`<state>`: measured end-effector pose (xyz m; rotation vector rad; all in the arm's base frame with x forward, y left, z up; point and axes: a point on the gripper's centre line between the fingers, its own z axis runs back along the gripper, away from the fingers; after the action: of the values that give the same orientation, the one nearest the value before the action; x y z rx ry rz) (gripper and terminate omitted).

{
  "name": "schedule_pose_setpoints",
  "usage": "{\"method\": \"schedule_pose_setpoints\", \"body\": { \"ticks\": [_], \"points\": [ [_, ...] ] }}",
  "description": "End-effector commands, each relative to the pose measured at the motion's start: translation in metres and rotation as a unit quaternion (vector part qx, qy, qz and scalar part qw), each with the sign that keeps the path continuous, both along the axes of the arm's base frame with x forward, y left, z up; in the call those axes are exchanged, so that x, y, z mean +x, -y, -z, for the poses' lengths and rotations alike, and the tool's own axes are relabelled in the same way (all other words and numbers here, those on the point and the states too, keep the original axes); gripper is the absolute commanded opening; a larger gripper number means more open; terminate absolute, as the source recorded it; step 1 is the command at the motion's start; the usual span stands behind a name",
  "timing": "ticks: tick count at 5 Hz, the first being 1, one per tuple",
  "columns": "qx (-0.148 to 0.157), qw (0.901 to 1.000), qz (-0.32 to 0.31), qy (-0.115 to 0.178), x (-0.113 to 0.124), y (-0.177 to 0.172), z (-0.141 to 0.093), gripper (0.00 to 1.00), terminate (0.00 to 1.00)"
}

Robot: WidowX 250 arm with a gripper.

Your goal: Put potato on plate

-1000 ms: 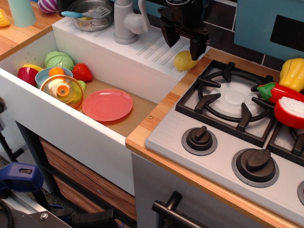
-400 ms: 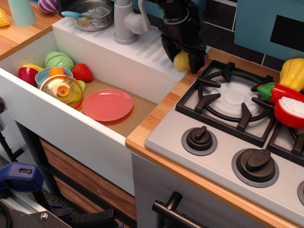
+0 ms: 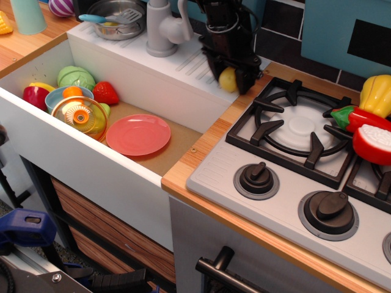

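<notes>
Yellow and smooth, the potato [image 3: 226, 79] shows only as a small rounded lump between the two dark fingers of the hand [image 3: 232, 78], which is clenched on it from either side. It sits at the back of the bench, on the right end of the white ridged ledge [image 3: 183, 61] behind the sink, just beside the back left corner of the hob [image 3: 299, 131]. Whether it rests on the ledge or is held just off it cannot be told.

The coral-pink plate [image 3: 138, 134] lies flat and bare on the brown floor of the sink [image 3: 36, 131], well apart from the potato, lower down and toward the front left. Its right and near sides have open floor around them. To its left a clear orange domed lid [image 3: 79, 116] leans on a blue bowl [image 3: 56, 94], the lid's edge just beside the plate's rim. Behind these, in the sink's far left corner, are a green cabbage [image 3: 77, 77], a red strawberry [image 3: 105, 93] and a red and yellow piece [image 3: 35, 94].

On the ledge, left of the hand, stands a grey tap [image 3: 164, 29], and past it a metal pot [image 3: 116, 18] with a blue-handled spatula in it. A strip of light wood [image 3: 201, 155] runs between the sink and the hob down to the bench's front edge. The hob has black grates and two black knobs [image 3: 256, 178] along its front. At the right edge of the bench lie a yellow pepper [image 3: 377, 94] and a red toy vegetable [image 3: 371, 141]. Dark tiles and a teal panel [image 3: 342, 33] back the bench.
</notes>
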<state>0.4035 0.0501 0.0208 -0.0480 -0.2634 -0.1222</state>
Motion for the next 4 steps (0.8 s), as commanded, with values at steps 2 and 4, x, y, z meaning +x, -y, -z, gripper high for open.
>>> {"method": "schedule_pose_setpoints", "body": {
  "ticks": [2, 4],
  "points": [
    [0.047, 0.9941, -0.088, 0.044, -0.049, -0.064, -0.034, 0.0, 0.0],
    [-0.037, 0.9944, -0.09, 0.04, -0.044, -0.099, 0.047, 0.0, 0.0]
  ]
}}
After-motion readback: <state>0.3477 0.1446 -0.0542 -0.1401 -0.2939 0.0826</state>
